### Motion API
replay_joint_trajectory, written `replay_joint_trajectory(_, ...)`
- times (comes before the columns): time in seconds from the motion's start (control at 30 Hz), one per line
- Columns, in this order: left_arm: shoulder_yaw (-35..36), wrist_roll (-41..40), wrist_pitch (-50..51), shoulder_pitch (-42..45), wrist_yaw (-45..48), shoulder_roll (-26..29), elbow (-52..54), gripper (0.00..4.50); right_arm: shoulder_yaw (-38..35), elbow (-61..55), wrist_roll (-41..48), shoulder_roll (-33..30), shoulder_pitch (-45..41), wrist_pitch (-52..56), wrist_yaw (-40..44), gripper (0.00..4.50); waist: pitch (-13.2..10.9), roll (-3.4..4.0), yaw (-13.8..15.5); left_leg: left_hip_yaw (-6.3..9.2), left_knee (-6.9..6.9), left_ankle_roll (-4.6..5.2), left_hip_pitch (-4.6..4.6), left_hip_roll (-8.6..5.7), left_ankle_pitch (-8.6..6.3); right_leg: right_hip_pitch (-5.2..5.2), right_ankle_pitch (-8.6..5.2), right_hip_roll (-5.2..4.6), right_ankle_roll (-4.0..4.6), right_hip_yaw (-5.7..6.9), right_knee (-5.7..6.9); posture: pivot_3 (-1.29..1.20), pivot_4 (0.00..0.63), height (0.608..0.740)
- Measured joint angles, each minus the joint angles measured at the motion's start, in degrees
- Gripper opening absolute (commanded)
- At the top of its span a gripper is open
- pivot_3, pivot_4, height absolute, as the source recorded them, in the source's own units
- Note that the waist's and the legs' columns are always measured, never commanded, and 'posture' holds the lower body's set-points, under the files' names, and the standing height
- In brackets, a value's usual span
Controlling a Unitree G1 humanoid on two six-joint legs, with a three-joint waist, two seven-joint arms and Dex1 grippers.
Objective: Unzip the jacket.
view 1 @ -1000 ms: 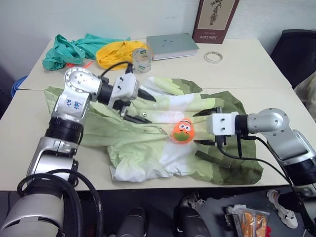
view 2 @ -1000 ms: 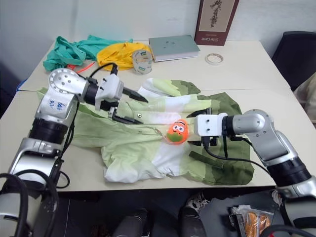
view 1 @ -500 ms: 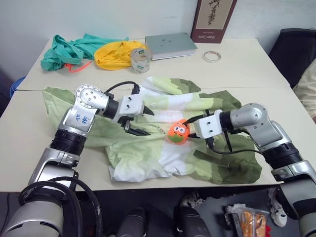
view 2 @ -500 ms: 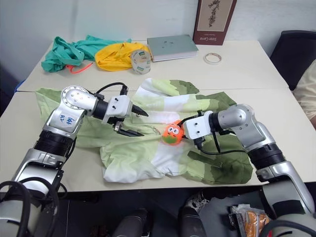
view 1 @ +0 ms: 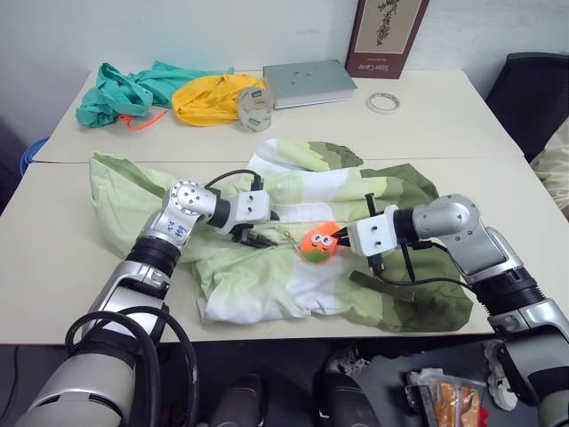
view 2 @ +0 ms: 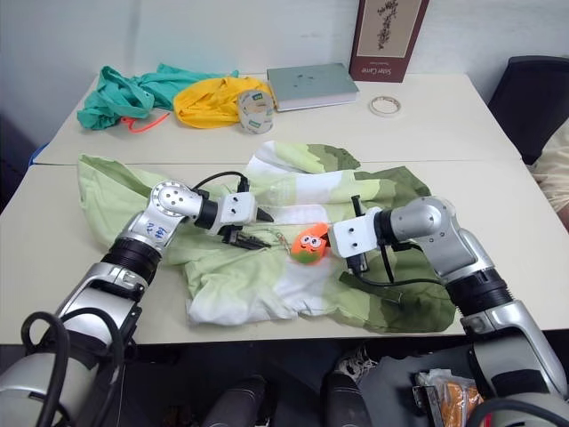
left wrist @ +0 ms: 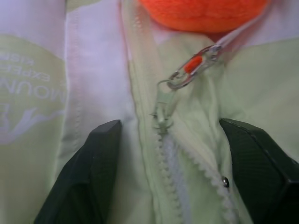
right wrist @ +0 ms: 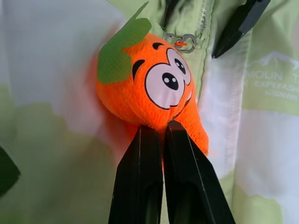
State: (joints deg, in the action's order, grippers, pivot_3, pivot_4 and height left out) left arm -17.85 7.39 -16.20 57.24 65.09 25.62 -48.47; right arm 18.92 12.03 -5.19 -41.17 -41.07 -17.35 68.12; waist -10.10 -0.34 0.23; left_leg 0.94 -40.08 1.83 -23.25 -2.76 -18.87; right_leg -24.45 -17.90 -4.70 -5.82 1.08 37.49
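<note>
The pale-green, white and olive jacket [view 1: 267, 276] lies spread on the near table. Its orange cartoon-face zipper pull [view 1: 321, 241] rests at the middle of the front, joined by a small metal clip [left wrist: 194, 65] to the zipper slider [left wrist: 162, 114]. My left gripper [view 1: 264, 227] is low on the fabric just left of the pull. It is open, with one finger [left wrist: 93, 177] on either side of the zipper track. My right gripper [view 1: 348, 240] reaches in from the right and is shut on the edge of the pull [right wrist: 149, 88].
On the far table lie a teal garment [view 1: 124, 89], a yellow garment [view 1: 209, 96], a tape roll [view 1: 252, 104], a grey book [view 1: 308, 82], a small tape ring [view 1: 383, 102] and a brown box [view 1: 384, 37]. A black chair [view 1: 533, 89] stands at the right.
My left gripper has come down and forward onto the jacket beside the zipper, its fingers narrower. My right gripper has slid left to the orange pull and shut on it.
</note>
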Motion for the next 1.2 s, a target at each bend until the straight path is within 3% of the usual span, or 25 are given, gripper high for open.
replay_joint_trajectory(0.23, 0.0, 0.1, -4.2, 0.5, -1.4, -0.5, -4.1, 2.37, -3.5, -5.6, 1.0, -1.4, 4.2, 4.7, -1.5, 0.0, 0.0, 0.0, 0.1, -0.01, -0.04, 0.0, 0.06, 0.01, 0.0, 0.05, 0.0, -0.01, 0.0, 0.0, 0.04, 0.0, 0.15, 0.74)
replay_joint_trajectory(0.57, 1.5, -0.6, -5.8, -2.6, -1.2, 1.0, -2.6, 2.37, -11.1, -4.6, 1.0, -4.2, 6.4, 14.9, -9.5, 0.0, 0.2, 0.04, -0.2, -0.04, 0.02, 0.0, 0.14, 0.02, 0.0, 0.05, 0.0, -0.01, 0.0, -0.05, 0.09, 0.0, 0.15, 0.74)
replay_joint_trajectory(0.87, 2.8, -1.3, -5.8, -5.4, -1.5, 3.3, -1.1, 2.37, -19.2, 3.6, 1.0, -12.8, 12.5, 14.6, -14.2, 0.0, 0.4, 0.32, -0.4, -0.3, 0.15, 0.0, 0.42, 0.05, 0.0, 0.13, 0.0, 0.05, 0.0, -0.29, 0.11, 0.0, 0.15, 0.74)
replay_joint_trajectory(1.0, 3.4, -1.6, -5.7, -6.6, -1.8, 4.0, 0.0, 2.37, -23.7, 12.4, 0.4, -18.0, 14.7, 14.3, -19.2, 0.0, 0.5, 0.47, -0.3, -0.5, 0.27, 0.02, 0.59, 0.05, -0.01, 0.15, 0.0, 0.05, 0.0, -0.67, 0.13, 0.0, 0.15, 0.74)
replay_joint_trajectory(1.2, 3.9, -1.6, -5.5, -8.2, -1.9, 5.0, 0.7, 2.37, -31.3, 28.4, 1.2, -27.2, 15.2, 11.3, -24.3, 0.0, 0.6, 0.71, -0.6, -1.3, 1.11, 0.1, 1.74, 0.26, -0.05, 0.8, 0.0, 0.25, 0.0, -1.35, -0.28, 0.0, 0.15, 0.74)
